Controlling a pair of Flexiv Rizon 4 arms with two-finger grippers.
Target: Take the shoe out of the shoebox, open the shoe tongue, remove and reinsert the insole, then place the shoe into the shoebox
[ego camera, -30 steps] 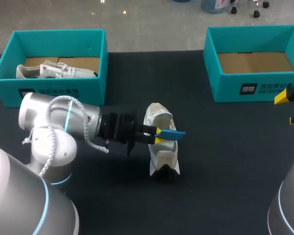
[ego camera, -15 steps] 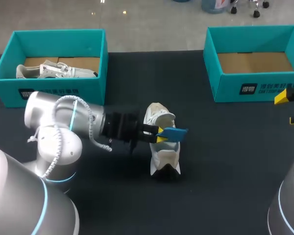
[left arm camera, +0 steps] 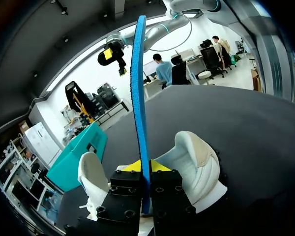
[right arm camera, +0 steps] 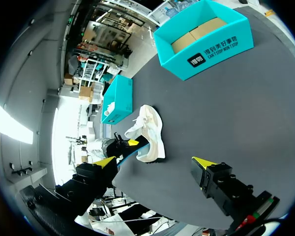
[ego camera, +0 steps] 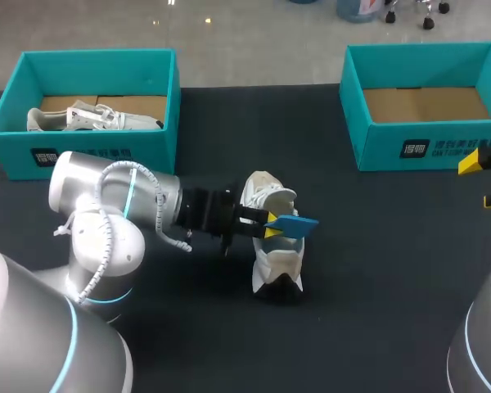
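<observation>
Pinches a thin blue insole [left arm camera: 139,98] edge-on between the yellow-tipped fingers [left arm camera: 129,167], jutting straight out over the white shoe [left arm camera: 199,162] on the dark desk [left arm camera: 226,113], teal shoebox [left arm camera: 83,152] farther off.

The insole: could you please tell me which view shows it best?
The left wrist view: the insole stands close and edge-on, full length, clamped in the left tool. The head view shows only a short blue face by the shoe; the right wrist view, a distant sliver.

Silver left arm [ego camera: 82,176], cyan ring [ego camera: 132,193], coiled white cable [ego camera: 108,237], perhaps screw-studded black jaws
</observation>
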